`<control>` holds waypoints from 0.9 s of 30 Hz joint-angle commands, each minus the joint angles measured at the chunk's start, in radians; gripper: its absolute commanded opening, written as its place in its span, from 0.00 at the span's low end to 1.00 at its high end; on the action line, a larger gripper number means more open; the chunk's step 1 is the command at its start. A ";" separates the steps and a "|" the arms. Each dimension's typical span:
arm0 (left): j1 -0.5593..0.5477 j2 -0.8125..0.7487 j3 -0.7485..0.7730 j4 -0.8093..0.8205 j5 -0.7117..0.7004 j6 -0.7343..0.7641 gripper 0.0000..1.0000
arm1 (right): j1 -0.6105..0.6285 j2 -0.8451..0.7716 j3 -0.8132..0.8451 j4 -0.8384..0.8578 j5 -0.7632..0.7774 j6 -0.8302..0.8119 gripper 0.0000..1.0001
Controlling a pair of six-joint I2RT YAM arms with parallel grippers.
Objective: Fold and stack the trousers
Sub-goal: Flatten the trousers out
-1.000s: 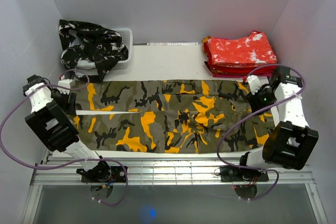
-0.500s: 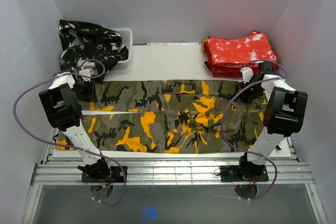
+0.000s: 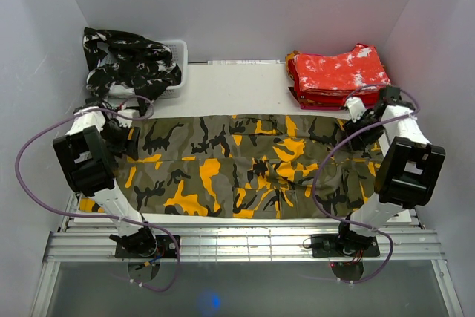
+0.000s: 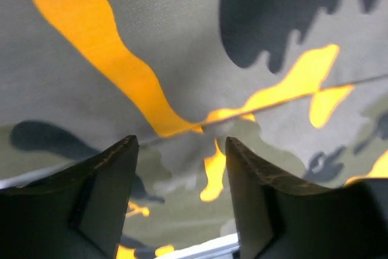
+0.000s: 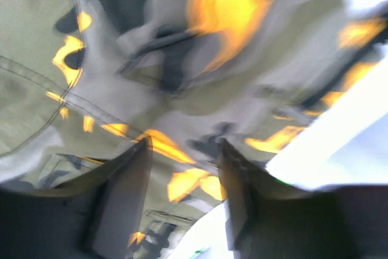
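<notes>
I see the olive trousers flat on the tabletop, long axis left to right, waist right, cuffs left. My left fingers and right fingers stand apart over the cloth.

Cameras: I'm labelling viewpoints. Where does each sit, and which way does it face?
Top external: high behind both arms, which show; looks down on the olive trousers.
Left wrist: by the left hand, facing down at the trousers; its fingers show.
Right wrist: by the right hand, likewise, blurred; fingers show.
Shared: all see the olive trousers.
</notes>
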 commanded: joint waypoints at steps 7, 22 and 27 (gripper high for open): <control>0.002 -0.069 0.332 -0.091 0.227 -0.030 0.98 | -0.097 0.262 0.538 -0.153 -0.185 -0.148 0.87; 0.002 0.012 0.468 -0.083 0.254 -0.178 0.96 | -0.126 0.570 0.725 -0.126 -0.345 -0.289 0.70; 0.010 0.066 0.523 -0.112 0.219 -0.135 0.96 | -0.114 0.619 0.727 -0.188 -0.342 -0.364 0.67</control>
